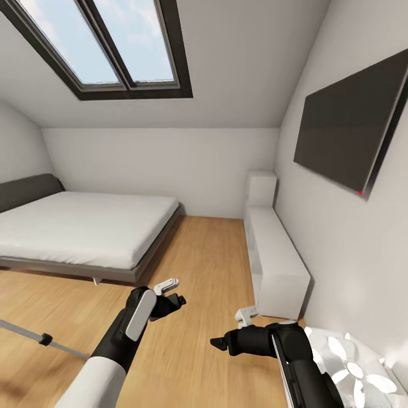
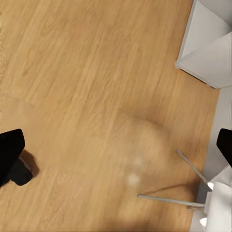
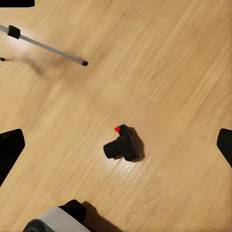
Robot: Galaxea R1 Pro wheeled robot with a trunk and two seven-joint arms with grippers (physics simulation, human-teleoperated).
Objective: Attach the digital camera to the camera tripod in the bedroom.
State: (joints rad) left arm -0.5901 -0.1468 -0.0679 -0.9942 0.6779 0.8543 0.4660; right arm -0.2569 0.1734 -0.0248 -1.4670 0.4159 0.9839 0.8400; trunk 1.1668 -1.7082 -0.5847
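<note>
You are in the bedroom, facing the far wall under the skylight (image 1: 122,45). The bed (image 1: 79,226) lies to your left, the TV (image 1: 351,127) hangs on the right wall, and the white shelf (image 1: 277,260) runs along that wall below it.

Your left gripper (image 1: 170,289) hangs over bare wood floor (image 1: 209,266) with nothing in it; its wrist view shows both fingertips (image 2: 10,154) far apart at the frame edges, so it is wide open. That view also takes in a shelf corner (image 2: 208,48) and thin grey metal legs (image 2: 188,186) beside a white object.

Your right gripper (image 1: 232,334) is likewise spread wide and empty, its fingertips (image 3: 10,147) at the frame edges in its wrist view. Between them, down on the floor, sits the camera (image 3: 122,145), red button up, touched by neither finger. Well apart from it, a tripod (image 3: 46,46) leg slants across the floor; the same leg shows at your near left (image 1: 39,337) in the head view.
</note>
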